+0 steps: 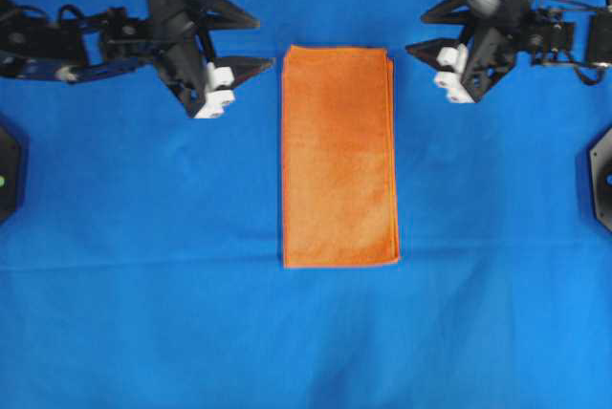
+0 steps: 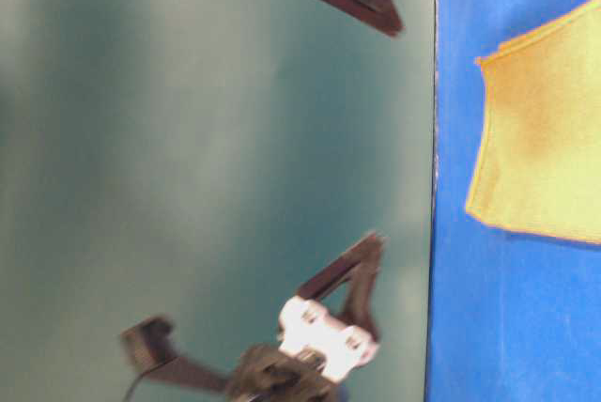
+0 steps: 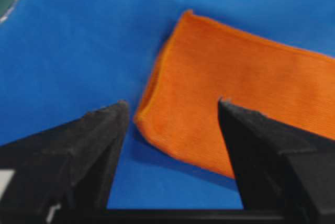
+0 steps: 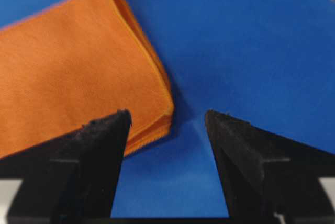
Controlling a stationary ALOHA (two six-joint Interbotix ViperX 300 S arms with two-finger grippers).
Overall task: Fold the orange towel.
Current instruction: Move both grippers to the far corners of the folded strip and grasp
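Note:
The orange towel lies flat on the blue cloth as a long, narrow rectangle of doubled layers, with stacked edges along its right side. My left gripper hovers open just left of the towel's far left corner, touching nothing. In the left wrist view that corner of the towel sits between and beyond the spread fingers of the left gripper. My right gripper stands open just right of the far right corner. The right wrist view has the layered corner of the towel ahead of the right gripper, whose jaws are empty.
A blue cloth covers the whole work surface. Black arm bases sit at the left edge and the right edge. The table-level view shows the towel's end and a dark green backdrop.

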